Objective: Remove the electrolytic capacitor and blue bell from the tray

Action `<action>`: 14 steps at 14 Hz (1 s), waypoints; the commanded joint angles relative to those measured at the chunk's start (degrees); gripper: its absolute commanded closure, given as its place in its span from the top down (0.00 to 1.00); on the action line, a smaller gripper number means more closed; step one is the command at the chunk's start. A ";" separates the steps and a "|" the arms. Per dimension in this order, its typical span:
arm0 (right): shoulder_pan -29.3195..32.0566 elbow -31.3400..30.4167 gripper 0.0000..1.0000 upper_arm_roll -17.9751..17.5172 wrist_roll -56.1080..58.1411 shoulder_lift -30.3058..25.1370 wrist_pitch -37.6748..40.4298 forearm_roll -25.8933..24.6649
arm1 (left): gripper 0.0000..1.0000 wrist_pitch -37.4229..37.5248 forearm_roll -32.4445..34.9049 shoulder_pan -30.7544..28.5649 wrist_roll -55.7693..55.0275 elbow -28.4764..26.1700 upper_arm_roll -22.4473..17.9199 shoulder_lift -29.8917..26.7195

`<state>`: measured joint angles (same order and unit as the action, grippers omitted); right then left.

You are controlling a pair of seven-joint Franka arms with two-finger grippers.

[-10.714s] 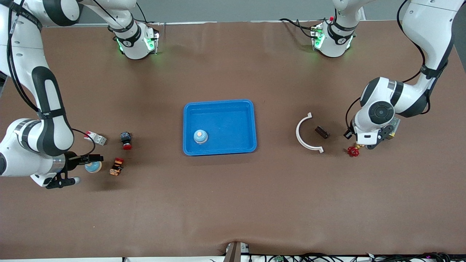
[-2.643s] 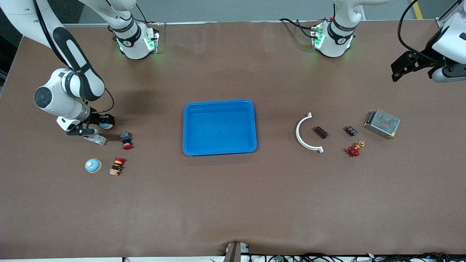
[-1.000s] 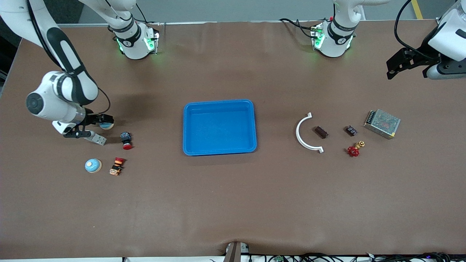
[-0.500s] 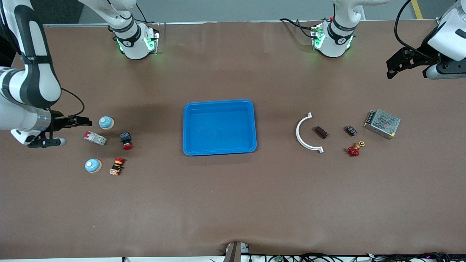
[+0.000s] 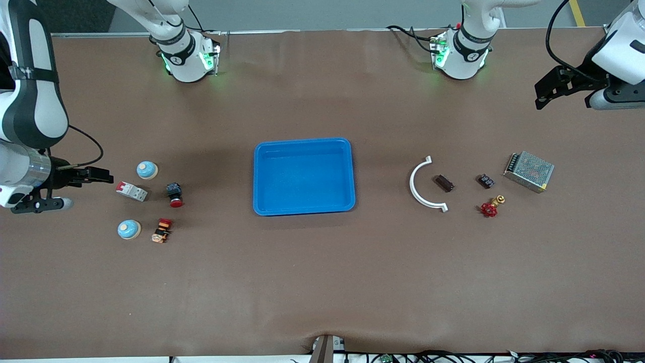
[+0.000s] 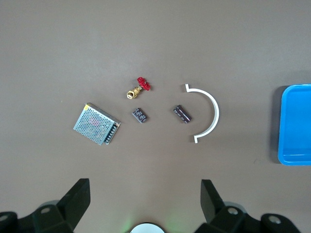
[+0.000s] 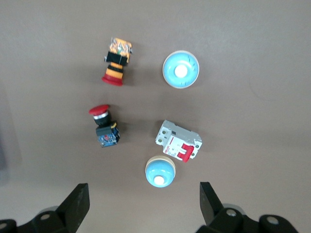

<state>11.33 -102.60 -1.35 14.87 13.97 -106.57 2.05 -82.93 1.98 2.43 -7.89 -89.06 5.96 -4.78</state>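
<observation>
We find the tray point(image 5: 304, 176) in the middle of the front view with nothing in it, so we judge both of the task's things to be already out on the table point(image 5: 322, 282).

Two blue bells lie at the right arm's end, one point(image 5: 146, 170) higher in the frame beside a white-and-red circuit breaker point(image 5: 131, 190), the other point(image 5: 129, 229) lower, next to an orange push-button point(image 5: 161, 231). We cannot tell which of the two the task means.

At the left arm's end, near the white curved bracket point(image 5: 422, 183), sit two small dark parts, one a brownish point(image 5: 445, 183) cylinder and one a darker point(image 5: 486, 181) block. The cylinder could be the electrolytic capacitor.

The right gripper point(image 5: 85, 190) hangs at the edge of the frame just beside the breaker, jaws spread wide and empty. The left gripper point(image 6: 144, 194) is up in the frame's top corner, over bare table, jaws likewise apart and holding nothing.

We expect a bell to be light, hard and smooth on its dome, so it is best pinched low across the base. A capacitor should be light and stiff but apt to roll, and is best taken across its body.

We can read no brand, label or writing on anything here.
</observation>
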 commanded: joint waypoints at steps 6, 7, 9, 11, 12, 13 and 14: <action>-1.75 6.36 1.00 -0.06 -2.92 0.79 1.72 -0.47 | 1.00 1.19 -1.28 -0.58 1.48 0.64 0.02 -0.23; -1.66 6.36 1.00 -0.06 -3.00 0.79 1.63 0.14 | 1.00 1.19 -1.28 -0.58 1.48 0.64 0.02 -0.23; -2.45 6.28 1.00 -0.06 -4.14 0.00 1.36 0.15 | 1.00 1.19 -1.28 -0.58 1.39 0.64 0.02 -0.23; -3.24 6.01 1.00 -0.23 -7.47 -1.23 1.28 0.06 | 1.00 1.19 -1.28 -0.58 1.39 0.64 0.02 -0.23; -5.07 5.75 1.00 0.12 -9.23 -2.45 1.71 -0.02 | 1.00 1.19 -1.28 -0.58 1.39 0.64 0.02 -0.23; -5.44 4.62 1.00 -0.14 -13.16 -4.29 1.80 -0.29 | 1.00 1.19 -1.28 -0.58 1.39 0.64 0.02 -0.23; -6.14 3.74 1.00 -0.23 -16.51 -5.96 1.98 -0.55 | 1.00 1.19 -1.28 -0.58 1.39 0.64 0.02 -0.23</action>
<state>6.80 -96.68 -1.63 4.24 12.32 -105.43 2.08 -82.77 1.98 2.36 -7.89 -89.06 5.91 -4.78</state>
